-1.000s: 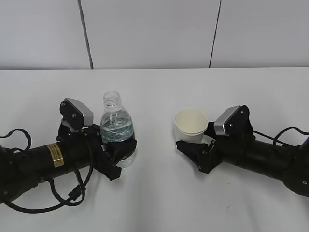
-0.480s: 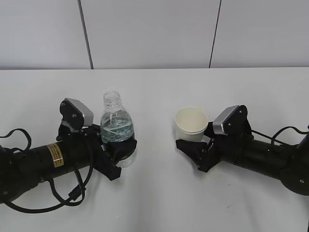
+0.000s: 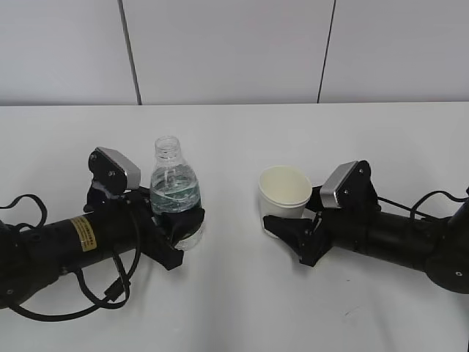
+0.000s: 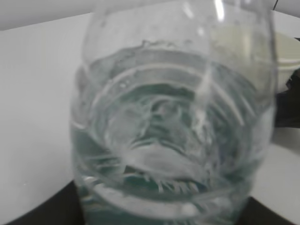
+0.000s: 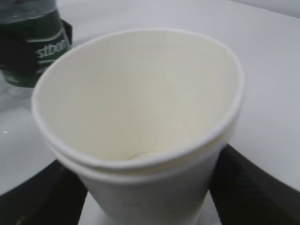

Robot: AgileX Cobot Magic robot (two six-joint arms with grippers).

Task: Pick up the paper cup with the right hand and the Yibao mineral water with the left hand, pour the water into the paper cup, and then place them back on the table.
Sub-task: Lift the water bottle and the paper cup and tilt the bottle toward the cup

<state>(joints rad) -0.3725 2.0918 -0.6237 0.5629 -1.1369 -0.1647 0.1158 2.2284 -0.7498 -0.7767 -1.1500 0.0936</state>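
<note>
The Yibao mineral water (image 3: 174, 187), a clear uncapped bottle with a dark green label, is upright at the left. My left gripper (image 3: 183, 227) is shut on its lower part. In the left wrist view the bottle (image 4: 173, 117) fills the frame, and the black fingers (image 4: 28, 211) show only at the bottom corners. The white paper cup (image 3: 284, 194) stands right of centre and leans slightly left. My right gripper (image 3: 289, 227) is shut on its lower wall. In the right wrist view the cup (image 5: 140, 108) is empty, with a black finger (image 5: 42, 187) on each side.
The white table (image 3: 234, 132) stretches back to a grey panelled wall. The cup's rim shows at the right edge of the left wrist view (image 4: 286, 51). The bottle's label shows at the top left of the right wrist view (image 5: 33, 33). Black cables trail behind both arms.
The right gripper has moved the cup a little to the left and tipped it slightly. The left gripper has shifted the bottle slightly left and up.
</note>
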